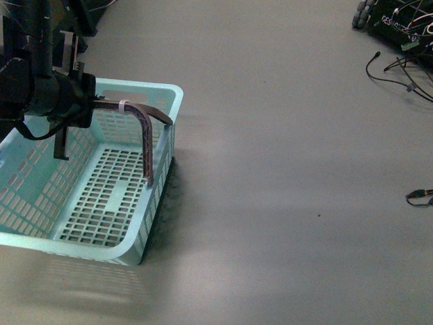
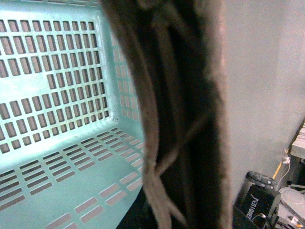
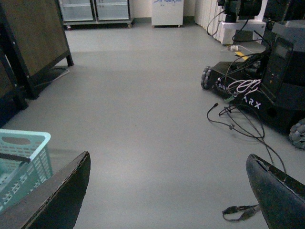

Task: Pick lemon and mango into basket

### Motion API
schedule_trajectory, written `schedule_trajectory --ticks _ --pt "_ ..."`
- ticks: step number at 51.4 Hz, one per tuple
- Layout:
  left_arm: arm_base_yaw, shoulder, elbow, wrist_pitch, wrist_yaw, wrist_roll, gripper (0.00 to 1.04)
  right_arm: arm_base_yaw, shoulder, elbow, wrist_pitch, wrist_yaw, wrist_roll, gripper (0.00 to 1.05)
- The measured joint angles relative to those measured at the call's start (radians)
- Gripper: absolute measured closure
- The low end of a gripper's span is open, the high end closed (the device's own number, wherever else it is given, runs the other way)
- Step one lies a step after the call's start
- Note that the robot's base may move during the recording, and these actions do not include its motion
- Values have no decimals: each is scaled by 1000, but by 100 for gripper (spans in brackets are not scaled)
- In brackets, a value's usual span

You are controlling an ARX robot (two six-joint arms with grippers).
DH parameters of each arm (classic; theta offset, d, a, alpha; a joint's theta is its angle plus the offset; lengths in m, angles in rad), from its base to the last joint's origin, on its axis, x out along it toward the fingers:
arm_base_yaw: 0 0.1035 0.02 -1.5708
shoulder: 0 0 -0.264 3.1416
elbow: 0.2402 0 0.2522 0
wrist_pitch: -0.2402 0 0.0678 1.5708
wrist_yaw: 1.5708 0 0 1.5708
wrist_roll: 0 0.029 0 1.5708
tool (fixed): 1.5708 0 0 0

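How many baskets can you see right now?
1. The basket is at the left of the front view, the left gripper's brown fingers at its right rim. More may lie outside the views.

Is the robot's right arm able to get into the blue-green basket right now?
Probably yes. The right gripper is open with only bare floor between it and the basket, whose top is open. The left gripper's brown fingers reach over part of it, so it would have to avoid that.

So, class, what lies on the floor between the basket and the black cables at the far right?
Nothing: the front view shows only bare grey floor between the basket and the cables.
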Motion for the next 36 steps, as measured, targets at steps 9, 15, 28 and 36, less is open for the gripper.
schedule_trajectory --ticks 9,15,28,36 --pt "0 -149 -162 42 0 -16 99 0 0 0 0 0 0 9" --pt "-7 -305 -275 50 -5 -27 99 0 0 0 0 0 0 9" --pt "-54 -704 -465 14 -43 -55 99 0 0 0 0 0 0 9" --pt "-90 -965 -535 -104 -73 -71 99 0 0 0 0 0 0 9"
